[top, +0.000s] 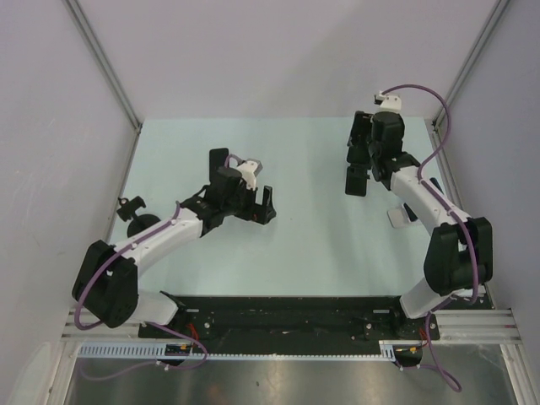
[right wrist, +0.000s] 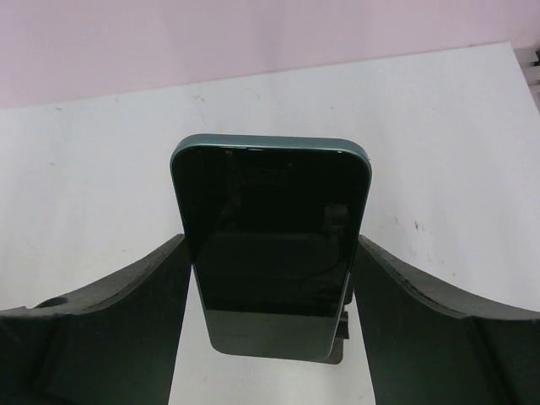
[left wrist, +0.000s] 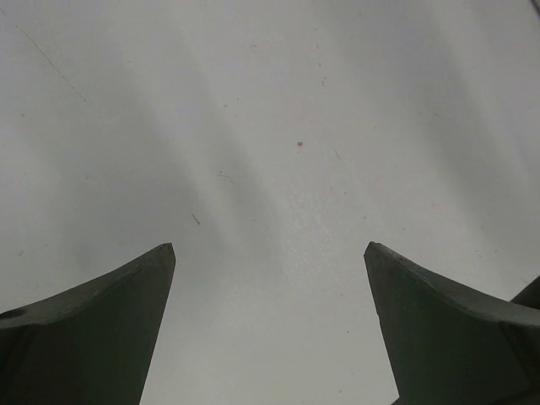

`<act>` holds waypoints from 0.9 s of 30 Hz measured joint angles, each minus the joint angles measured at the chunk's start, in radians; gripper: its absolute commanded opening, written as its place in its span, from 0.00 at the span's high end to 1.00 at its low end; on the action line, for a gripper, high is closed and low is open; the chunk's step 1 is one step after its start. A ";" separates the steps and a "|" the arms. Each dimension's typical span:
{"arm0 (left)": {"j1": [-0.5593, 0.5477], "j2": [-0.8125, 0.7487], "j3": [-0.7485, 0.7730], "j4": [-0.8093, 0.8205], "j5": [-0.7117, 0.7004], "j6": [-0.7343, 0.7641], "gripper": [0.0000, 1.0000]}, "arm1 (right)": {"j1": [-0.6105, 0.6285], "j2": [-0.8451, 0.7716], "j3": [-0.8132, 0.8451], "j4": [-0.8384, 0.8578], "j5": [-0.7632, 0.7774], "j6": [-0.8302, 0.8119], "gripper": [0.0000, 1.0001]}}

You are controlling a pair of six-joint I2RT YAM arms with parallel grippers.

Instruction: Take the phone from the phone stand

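The phone [right wrist: 272, 245], dark-screened with a green rim, stands tilted between the fingers of my right gripper [right wrist: 270, 246]. Both fingertips [right wrist: 173, 253] press against its long edges. A small dark part of the phone stand [right wrist: 340, 336] shows behind the phone's lower right corner; the rest of the stand is hidden. From above, the right gripper [top: 357, 159] sits at the far right of the table, and the phone itself is hard to make out there. My left gripper [top: 253, 192] is open and empty over bare table [left wrist: 270, 126] at mid-left.
A small black knobbed object [top: 131, 209] lies by the table's left edge. A white piece [top: 402, 215] lies beside the right arm. Walls and aluminium posts close in the pale green table [top: 312, 245] on three sides.
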State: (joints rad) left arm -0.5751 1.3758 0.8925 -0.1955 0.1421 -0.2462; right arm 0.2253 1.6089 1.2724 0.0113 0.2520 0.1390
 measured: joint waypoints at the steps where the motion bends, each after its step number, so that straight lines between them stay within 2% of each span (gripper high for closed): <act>1: 0.000 -0.002 0.000 0.005 0.008 -0.007 0.00 | 0.003 -0.014 0.000 -0.004 -0.002 0.005 0.96; 6: -0.001 -0.019 0.000 0.073 0.072 -0.057 0.00 | 0.055 -0.100 0.000 -0.079 -0.004 0.067 0.99; 17: -0.019 -0.087 -0.080 0.387 0.168 -0.213 0.02 | 0.188 -0.264 -0.089 -0.192 -0.094 0.300 1.00; 23: -0.085 -0.081 -0.079 0.485 0.171 -0.227 0.07 | 0.262 -0.325 -0.148 -0.208 -0.125 0.405 1.00; 27: -0.130 -0.047 -0.064 0.519 0.156 -0.228 0.17 | 0.303 -0.360 -0.192 -0.208 -0.144 0.458 1.00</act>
State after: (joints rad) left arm -0.7048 1.3293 0.8284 0.3233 0.2985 -0.4740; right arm 0.5282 1.2484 1.0805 -0.1963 0.1081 0.5972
